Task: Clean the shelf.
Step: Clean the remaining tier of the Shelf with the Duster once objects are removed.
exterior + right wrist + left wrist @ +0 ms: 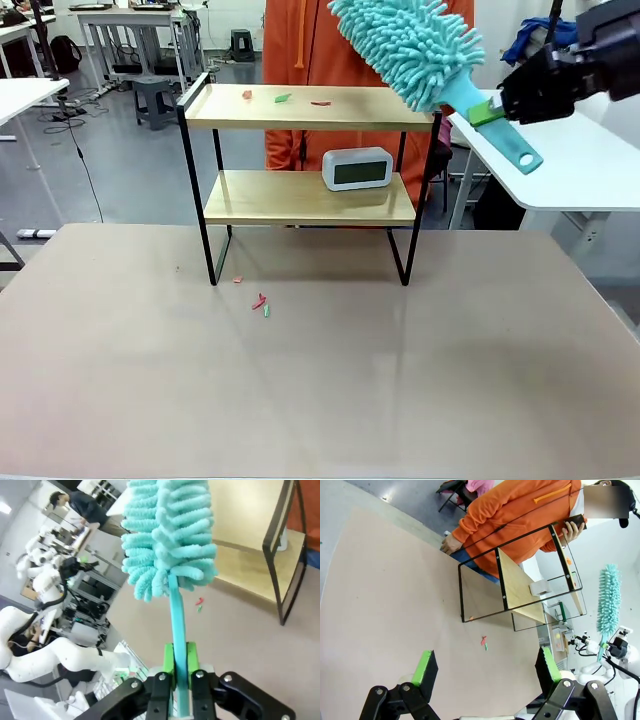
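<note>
Wooden shelf (380, 106) — coloured scraps (283, 98) on top, clock (357, 168) below.

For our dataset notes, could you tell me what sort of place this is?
Likely a lab or workshop: white work tables, a grey stool and loose cables on a bare floor behind the shelf.

There are 1 shelf (400, 108), 1 duster (410, 45), 1 clock (357, 168), 1 person (300, 40) in orange, 3 scraps (283, 98) on the top board and 3 on the table (420, 380).
</note>
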`<state>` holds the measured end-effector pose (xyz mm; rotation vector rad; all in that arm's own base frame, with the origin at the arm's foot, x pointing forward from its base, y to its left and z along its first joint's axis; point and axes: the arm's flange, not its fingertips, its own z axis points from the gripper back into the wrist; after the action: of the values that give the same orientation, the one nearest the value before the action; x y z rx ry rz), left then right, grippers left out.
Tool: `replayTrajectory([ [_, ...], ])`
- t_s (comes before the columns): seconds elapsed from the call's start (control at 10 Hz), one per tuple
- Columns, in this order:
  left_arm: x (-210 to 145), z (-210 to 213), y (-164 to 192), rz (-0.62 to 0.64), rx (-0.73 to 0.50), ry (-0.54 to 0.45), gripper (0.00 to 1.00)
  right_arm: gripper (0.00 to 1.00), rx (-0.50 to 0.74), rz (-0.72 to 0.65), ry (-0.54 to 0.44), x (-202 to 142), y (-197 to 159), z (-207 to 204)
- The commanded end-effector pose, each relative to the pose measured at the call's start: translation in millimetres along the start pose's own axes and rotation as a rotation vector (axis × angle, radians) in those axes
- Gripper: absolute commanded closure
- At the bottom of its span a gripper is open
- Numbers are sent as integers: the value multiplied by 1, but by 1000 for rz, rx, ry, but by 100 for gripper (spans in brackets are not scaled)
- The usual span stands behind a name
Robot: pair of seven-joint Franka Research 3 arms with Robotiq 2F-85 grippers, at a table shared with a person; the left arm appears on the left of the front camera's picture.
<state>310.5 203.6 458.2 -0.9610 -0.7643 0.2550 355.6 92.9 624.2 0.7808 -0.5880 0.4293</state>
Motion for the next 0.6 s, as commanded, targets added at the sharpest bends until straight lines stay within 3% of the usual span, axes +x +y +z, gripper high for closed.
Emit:
replayTrajectory([
  [0.0,0,-2,0,-20,-21,-16,0,88,-104,12,52,49,8,-14],
  [0.3,0,-2,0,-20,-21,-16,0,88,-243,-10,185,76,10,-52],
  [0.4,0,-2,0,-20,-21,-16,0,100,-265,-23,186,79,7,-59],
  [0.5,0,-2,0,-20,-21,-16,0,100,-285,-36,172,79,6,-62],
])
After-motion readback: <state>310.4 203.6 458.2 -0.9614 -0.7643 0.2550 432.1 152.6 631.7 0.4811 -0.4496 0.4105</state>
